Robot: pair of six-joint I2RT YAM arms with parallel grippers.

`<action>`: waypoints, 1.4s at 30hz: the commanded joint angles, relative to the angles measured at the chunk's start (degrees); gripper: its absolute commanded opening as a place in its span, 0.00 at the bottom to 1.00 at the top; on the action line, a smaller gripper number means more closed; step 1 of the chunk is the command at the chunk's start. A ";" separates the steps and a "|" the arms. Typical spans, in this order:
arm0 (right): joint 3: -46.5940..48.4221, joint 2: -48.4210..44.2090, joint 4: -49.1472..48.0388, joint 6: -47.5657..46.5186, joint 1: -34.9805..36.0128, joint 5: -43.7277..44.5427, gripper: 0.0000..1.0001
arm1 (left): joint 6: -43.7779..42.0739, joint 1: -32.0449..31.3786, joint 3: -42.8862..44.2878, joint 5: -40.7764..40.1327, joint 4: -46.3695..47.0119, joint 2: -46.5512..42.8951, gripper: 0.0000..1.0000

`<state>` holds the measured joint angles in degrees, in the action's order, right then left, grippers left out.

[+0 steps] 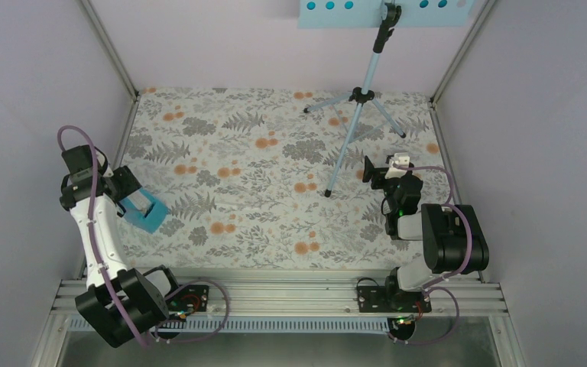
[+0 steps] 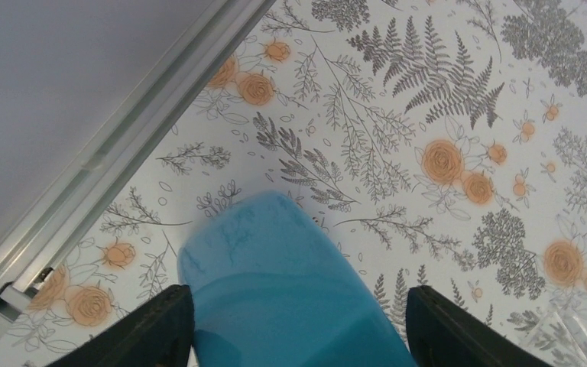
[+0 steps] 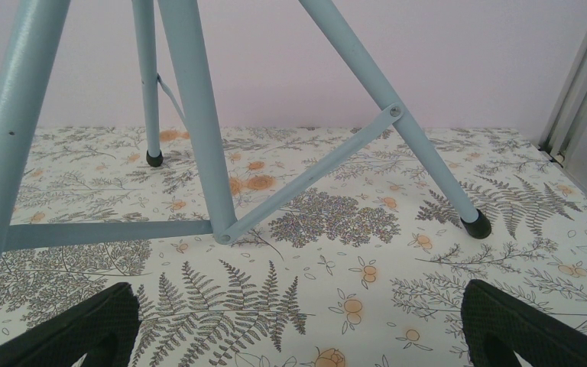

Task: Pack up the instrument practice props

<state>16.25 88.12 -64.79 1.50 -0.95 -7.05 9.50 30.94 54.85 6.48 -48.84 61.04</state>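
The left hand grips the small light blue wedge-shaped metronome, pinched between its fingers well above the fern-and-rose patterned worktop. This looks like the pick-up step. Next the metronome needs lifting clear and carrying to a storage place, which is not in view. The right hand hangs open, with the light blue tripod music stand just ahead of it. All around stand pale lilac walls.
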 commanded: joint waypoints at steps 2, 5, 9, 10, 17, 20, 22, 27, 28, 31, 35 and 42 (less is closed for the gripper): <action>0.29 -0.40 -3.08 -1.50 -0.50 -0.33 1.00 | -1.18 -1.26 0.75 2.92 -0.24 0.16 0.60; 0.34 -0.39 -3.12 -1.50 -0.54 -0.33 1.00 | -1.52 -3.13 0.61 2.96 -0.42 -0.33 0.55; 0.34 -0.40 -3.08 -1.50 -0.54 -0.33 0.99 | -1.54 -9.21 0.86 1.27 -1.41 -0.56 0.54; 0.36 -0.40 -3.09 -1.50 -0.54 -0.33 0.99 | -1.32 -10.96 0.99 0.84 -1.74 -0.53 0.54; 0.30 -0.40 -3.13 -1.50 -0.54 -0.33 0.99 | 2.91 -22.53 2.31 -0.05 -1.27 0.44 0.54; 0.36 -0.40 -3.09 -1.50 -0.54 -0.33 0.99 | 4.99 -27.47 3.08 -0.87 0.11 2.02 0.53; 0.36 -0.40 -3.14 -1.50 -0.54 -0.33 0.99 | 6.16 -30.88 3.51 -1.49 1.32 3.44 0.53; 0.34 -0.40 -3.12 -1.50 -0.53 -0.38 0.99 | 7.73 -38.84 4.74 -3.24 5.09 7.71 0.53; 0.36 -0.38 -3.12 -1.50 -0.54 -0.35 1.00 | 8.04 -40.36 4.96 -3.50 5.78 8.66 0.53; 0.31 -0.36 -3.14 -1.50 -0.54 -0.34 0.99 | 9.28 -46.52 6.02 -4.75 7.85 11.86 0.53; 0.36 -0.40 -3.13 -1.50 -0.53 -0.29 0.99 | 11.33 -54.51 7.72 -6.35 10.91 16.44 0.54; 0.36 -0.40 -3.11 -1.50 -0.53 -0.36 0.99 | 11.95 -62.43 12.20 -8.95 13.51 23.81 0.55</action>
<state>16.25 88.12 -64.97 1.50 -0.95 -7.07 18.76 -29.10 66.28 -4.45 -35.16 81.17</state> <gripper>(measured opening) 0.996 0.585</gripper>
